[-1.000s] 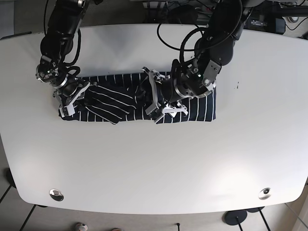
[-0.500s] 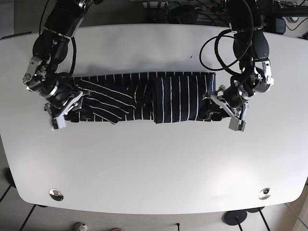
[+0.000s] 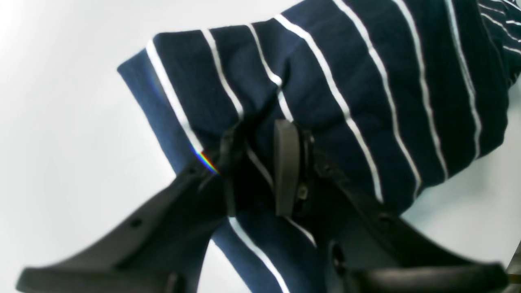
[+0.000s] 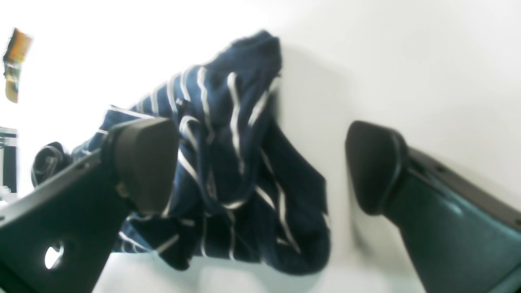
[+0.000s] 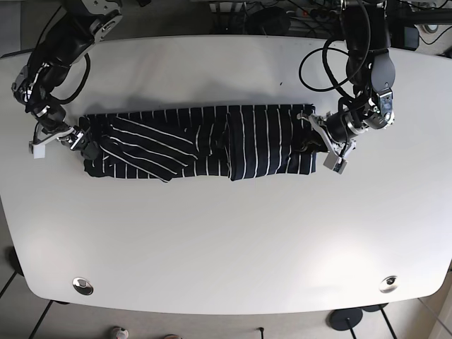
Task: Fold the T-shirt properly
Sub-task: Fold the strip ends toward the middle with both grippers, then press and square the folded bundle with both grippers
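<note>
The navy T-shirt point(image 5: 198, 141) with thin white stripes lies as a long rumpled band across the white table. In the base view my left gripper point(image 5: 319, 145) is at the band's right end. The left wrist view shows this gripper point(image 3: 256, 162) shut on a pinched fold of the T-shirt point(image 3: 366, 81). My right gripper point(image 5: 60, 140) sits at the band's left end. In the right wrist view it point(image 4: 260, 162) stands open, its fingers point(image 4: 146, 162) straddling the bunched corner of the T-shirt point(image 4: 228, 122) without pressing on it.
The white table point(image 5: 226, 240) has round metal grommets near its front left point(image 5: 82, 285) and front right point(image 5: 388, 284) corners. Black cables point(image 5: 318, 63) loop over the table behind my left arm. Floor shows past the front edge.
My left gripper went from the shirt's middle to its right end, leaving the cloth's right end where it was. My right gripper slid left and up to the band's left tip.
</note>
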`<state>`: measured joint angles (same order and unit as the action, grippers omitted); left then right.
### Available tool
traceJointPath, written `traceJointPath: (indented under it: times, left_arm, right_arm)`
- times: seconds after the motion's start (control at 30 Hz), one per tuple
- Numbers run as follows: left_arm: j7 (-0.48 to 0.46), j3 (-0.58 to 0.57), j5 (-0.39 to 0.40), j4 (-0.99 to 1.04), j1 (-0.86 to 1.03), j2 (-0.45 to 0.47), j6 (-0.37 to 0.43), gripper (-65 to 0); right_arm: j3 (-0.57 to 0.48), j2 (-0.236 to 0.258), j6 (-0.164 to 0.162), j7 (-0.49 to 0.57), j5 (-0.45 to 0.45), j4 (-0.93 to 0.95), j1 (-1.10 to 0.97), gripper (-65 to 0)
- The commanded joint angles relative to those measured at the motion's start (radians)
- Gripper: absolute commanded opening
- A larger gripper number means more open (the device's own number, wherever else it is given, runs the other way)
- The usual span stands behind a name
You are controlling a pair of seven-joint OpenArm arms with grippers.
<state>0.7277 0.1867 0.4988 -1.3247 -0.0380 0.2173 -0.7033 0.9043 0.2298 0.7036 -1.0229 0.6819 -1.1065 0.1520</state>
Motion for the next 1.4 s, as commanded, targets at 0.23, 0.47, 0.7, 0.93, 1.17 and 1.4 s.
traceJointPath:
  times: [0.23,0.47,0.7,0.93,1.17,1.4]
  left_arm:
    - [0.026,0.004,-0.033,-0.006,0.000,0.012,0.005,-54.3]
    - [0.026,0.000,-0.033,-0.006,0.000,0.006,0.005,-54.3]
    - [0.026,-0.014,-0.035,-0.005,0.000,0.004,0.005,-54.3]
    - [0.026,-0.075,-0.035,-0.006,0.000,0.004,0.005,-54.3]
    - [0.026,-0.079,-0.035,0.000,0.000,-0.032,0.005,-54.3]
    - [0.026,-0.077,-0.033,0.000,0.002,-0.038,0.005,-54.3]
  right_arm:
    - [-0.149,-0.108,-0.005,-0.017,-0.027,-0.117,-0.029,-3.5]
    - [-0.153,-0.079,-0.005,0.029,-0.027,-0.120,-0.030,-61.7]
    - [-0.279,-0.082,-0.005,0.009,-0.017,-0.582,-0.131,-62.8]
    - [-0.581,-0.137,-0.092,-0.009,-0.015,-0.920,-0.208,-62.8]
    - [-0.845,-0.323,-0.095,-0.007,-0.026,-0.907,-0.197,-62.8]
    - [-1.040,-0.359,-0.101,0.183,-0.126,-0.628,-0.114,-62.6]
